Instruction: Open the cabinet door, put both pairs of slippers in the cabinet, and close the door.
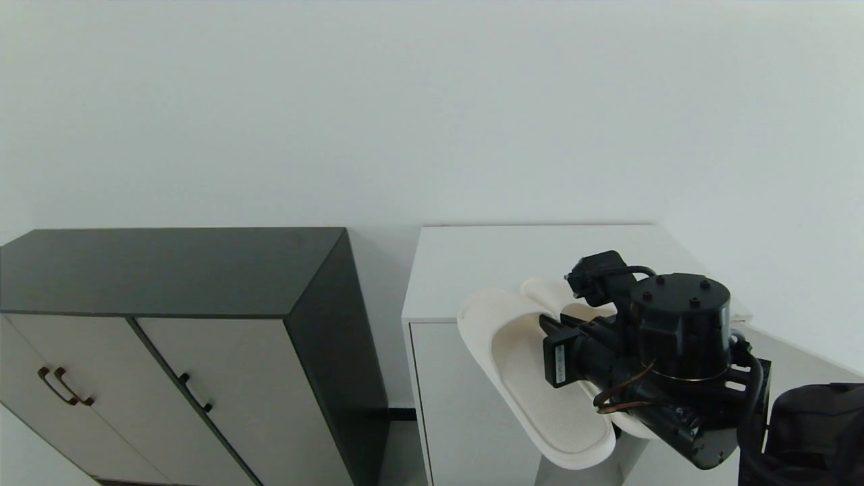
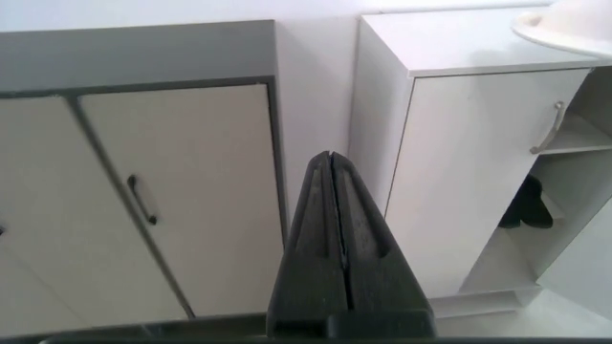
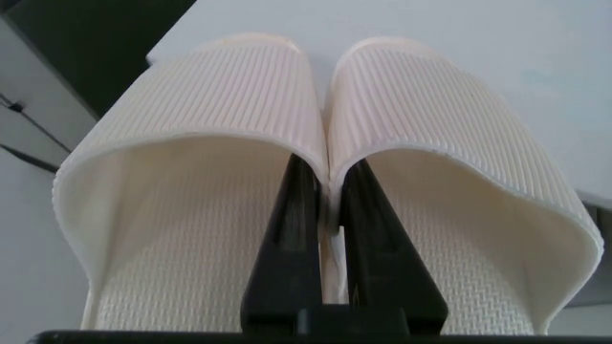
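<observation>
Black wedge-shaped fingers (image 3: 287,250), copper wrist cables (image 1: 622,393)

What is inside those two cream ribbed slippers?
One black finger of the right pincer sits inside each cream ribbed slipper, pinching their touching sides. The straps cover whatever lies farther in.

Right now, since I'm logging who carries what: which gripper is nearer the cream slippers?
Right. The right gripper is clamped on the cream slippers at their touching straps; the left gripper hangs well apart.

Two cabinets (image 1: 169,270); four slippers (image 1: 533,391) (two pairs).
</observation>
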Controlling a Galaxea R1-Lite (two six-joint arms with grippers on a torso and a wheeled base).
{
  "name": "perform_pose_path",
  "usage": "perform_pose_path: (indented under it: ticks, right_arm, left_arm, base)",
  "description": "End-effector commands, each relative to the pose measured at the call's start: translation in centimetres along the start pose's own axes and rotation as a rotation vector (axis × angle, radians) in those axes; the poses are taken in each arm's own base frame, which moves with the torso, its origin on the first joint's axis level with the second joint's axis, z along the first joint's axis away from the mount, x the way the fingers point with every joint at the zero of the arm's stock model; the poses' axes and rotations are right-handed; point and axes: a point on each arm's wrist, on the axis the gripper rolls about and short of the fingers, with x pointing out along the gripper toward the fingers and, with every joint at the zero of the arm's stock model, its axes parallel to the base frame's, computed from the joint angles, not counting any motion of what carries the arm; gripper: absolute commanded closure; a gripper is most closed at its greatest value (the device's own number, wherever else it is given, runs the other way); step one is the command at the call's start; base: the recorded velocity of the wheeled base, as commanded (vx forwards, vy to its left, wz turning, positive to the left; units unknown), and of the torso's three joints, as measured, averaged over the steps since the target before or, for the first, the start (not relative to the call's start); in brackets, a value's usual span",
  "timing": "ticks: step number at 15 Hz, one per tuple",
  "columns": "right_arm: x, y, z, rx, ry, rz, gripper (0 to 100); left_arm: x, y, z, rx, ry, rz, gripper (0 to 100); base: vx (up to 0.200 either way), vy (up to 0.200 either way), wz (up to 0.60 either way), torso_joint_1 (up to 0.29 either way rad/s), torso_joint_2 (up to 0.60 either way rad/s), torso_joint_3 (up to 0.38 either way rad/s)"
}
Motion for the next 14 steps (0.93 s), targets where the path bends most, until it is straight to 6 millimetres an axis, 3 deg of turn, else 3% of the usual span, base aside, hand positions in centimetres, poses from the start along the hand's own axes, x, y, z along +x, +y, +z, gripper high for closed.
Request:
perform_pose_path:
  ticks: [1,14]
  right_arm:
    - [0.08,0.03,-0.09,-0.002,0.003,0.000,100]
    - [0.04,-0.01,-0.26,-0.005,0.008,-0.003,100]
  left_arm:
    - [0.00,0.00,0.00,0.000,-0.001,0.000,100]
    - [0.00,0.00,0.00,0.000,-0.001,0.001,100]
  base:
    - [0.000,0.000,0.00,0.000,0.00,0.000]
    - [0.000,0.000,0.00,0.000,0.00,0.000]
